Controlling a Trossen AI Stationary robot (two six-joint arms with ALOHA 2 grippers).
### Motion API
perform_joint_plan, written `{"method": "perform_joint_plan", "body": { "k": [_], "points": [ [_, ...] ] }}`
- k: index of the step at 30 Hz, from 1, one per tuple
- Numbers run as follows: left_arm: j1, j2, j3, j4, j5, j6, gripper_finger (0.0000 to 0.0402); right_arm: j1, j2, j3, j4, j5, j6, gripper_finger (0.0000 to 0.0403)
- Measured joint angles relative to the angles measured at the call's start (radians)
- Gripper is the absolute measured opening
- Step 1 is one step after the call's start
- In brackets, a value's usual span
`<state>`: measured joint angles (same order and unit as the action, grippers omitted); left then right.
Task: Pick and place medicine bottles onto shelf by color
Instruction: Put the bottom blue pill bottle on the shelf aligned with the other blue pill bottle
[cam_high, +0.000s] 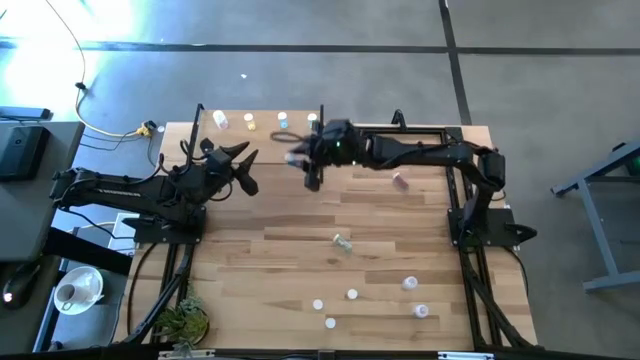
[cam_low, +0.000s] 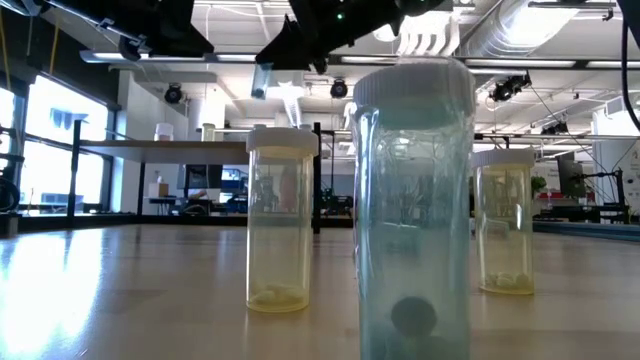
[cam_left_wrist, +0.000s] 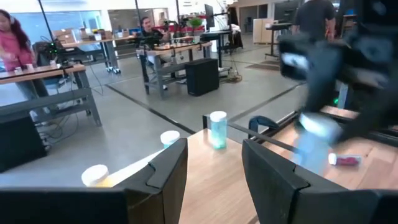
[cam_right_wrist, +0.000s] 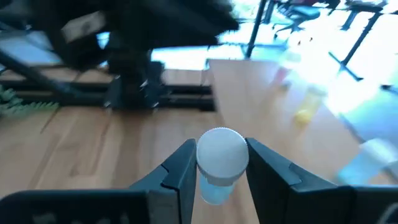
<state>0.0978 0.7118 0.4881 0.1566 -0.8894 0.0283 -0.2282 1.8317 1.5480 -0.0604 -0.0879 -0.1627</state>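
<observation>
My right gripper (cam_high: 308, 162) is above the table's far middle, shut on a light blue bottle (cam_right_wrist: 221, 163) with a white cap. My left gripper (cam_high: 243, 166) is open and empty at the far left, pointing toward the right arm. The shelf (cam_high: 262, 130) lies along the table's far edge. On it stand a pink bottle (cam_high: 220, 120), a yellow one (cam_high: 248, 121) and a light blue one (cam_high: 283, 120), each on its base. A pink bottle (cam_high: 400, 181) and a green one (cam_high: 342, 241) lie on their sides on the table. My right gripper pinches the light blue bottle between its two fingers, at the sides of its white cap (cam_right_wrist: 222, 152) and the neck just below it. The cap end faces the wrist, with the body pointing away past the fingers. The bottle is lifted clear of the table.
Several more bottles stand near the table's front right (cam_high: 352, 294), (cam_high: 409, 283), (cam_high: 421, 311). In the low view, a blue bottle (cam_low: 410, 200) and two yellow ones (cam_low: 280, 220), (cam_low: 503, 220) stand close to the camera. A plant (cam_high: 182, 322) sits at the near left corner. People sit at desks beyond the table.
</observation>
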Motion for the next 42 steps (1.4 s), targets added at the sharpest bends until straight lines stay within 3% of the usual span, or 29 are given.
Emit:
{"method": "perform_joint_plan", "body": {
  "k": [10,16,27,42],
  "points": [
    [0.0,0.0,0.0,0.0,0.0,-0.043,0.0145,-0.138,0.055,0.192,-0.005,-0.001,0.008,0.0108],
    [0.0,0.0,0.0,-0.004,0.0,-0.043,0.0145,-0.169,0.158,0.311,-0.069,-0.073,0.05,0.0108],
    [-0.001,0.001,0.0,-0.004,0.0,-0.017,0.0145,-0.168,0.262,0.323,-0.152,-0.08,-0.023,0.0108],
    [-0.001,0.001,0.0,-0.004,0.0,-0.025,0.0145,-0.158,0.325,0.325,-0.137,-0.092,-0.101,0.0108]
  ]
}}
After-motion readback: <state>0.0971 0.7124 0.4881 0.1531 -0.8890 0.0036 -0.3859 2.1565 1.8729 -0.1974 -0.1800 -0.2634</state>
